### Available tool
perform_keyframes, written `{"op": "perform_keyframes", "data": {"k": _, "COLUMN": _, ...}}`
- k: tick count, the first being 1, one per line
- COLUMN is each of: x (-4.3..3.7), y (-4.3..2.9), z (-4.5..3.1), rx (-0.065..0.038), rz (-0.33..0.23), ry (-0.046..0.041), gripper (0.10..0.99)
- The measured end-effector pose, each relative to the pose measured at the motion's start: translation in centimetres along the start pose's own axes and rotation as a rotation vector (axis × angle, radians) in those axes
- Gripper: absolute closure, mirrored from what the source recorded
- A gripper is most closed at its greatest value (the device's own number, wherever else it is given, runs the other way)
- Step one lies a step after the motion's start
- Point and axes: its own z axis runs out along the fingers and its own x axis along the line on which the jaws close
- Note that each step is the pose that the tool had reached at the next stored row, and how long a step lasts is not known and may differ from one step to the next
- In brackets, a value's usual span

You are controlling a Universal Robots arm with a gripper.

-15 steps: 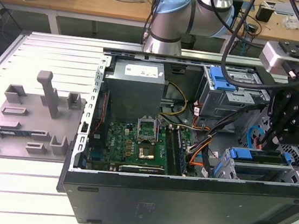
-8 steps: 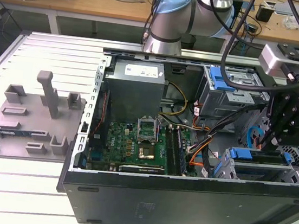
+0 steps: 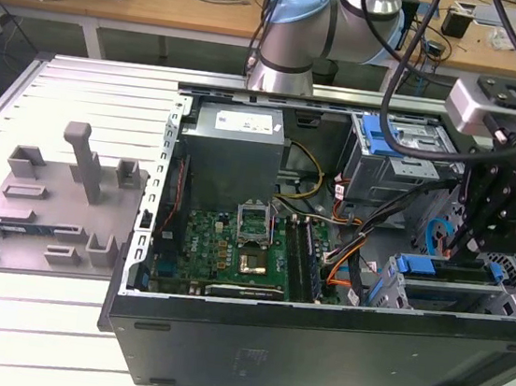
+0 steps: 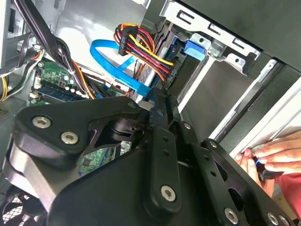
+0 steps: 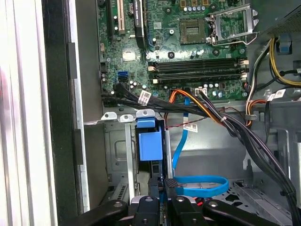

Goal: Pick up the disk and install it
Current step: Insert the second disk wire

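Disk (image 5: pixel 149 143) edge-on in the drive cage (image 3: pixel 452 297) slot, blue bracket showing, gripper (image 5: pixel 162 184) right at its near end.

Jaws: can't tell whether they are clamped on the disk or just lined up with it, because the arm's own links cover the contact point in both wrist views. The risk, as I judge it, is the loose blue data cable (image 5: pixel 197 181) and the power cable bundle (image 4: pixel 141 47), which sit just beside the slot and could snag or get pinched. A tilted disk could also jam on the cage rails. A person's hands hold a small dark object clear of the computer case (image 3: pixel 314 351), near the arm. How deep the disk sits is hidden, and its label isn't visible.
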Motion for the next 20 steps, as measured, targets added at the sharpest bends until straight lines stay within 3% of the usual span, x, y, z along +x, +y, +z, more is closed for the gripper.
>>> {"op": "perform_keyframes", "data": {"k": 20, "x": -0.04, "y": -0.05, "z": 0.32, "rx": 0.002, "rz": -0.036, "ry": 0.0002, "gripper": 0.922}}
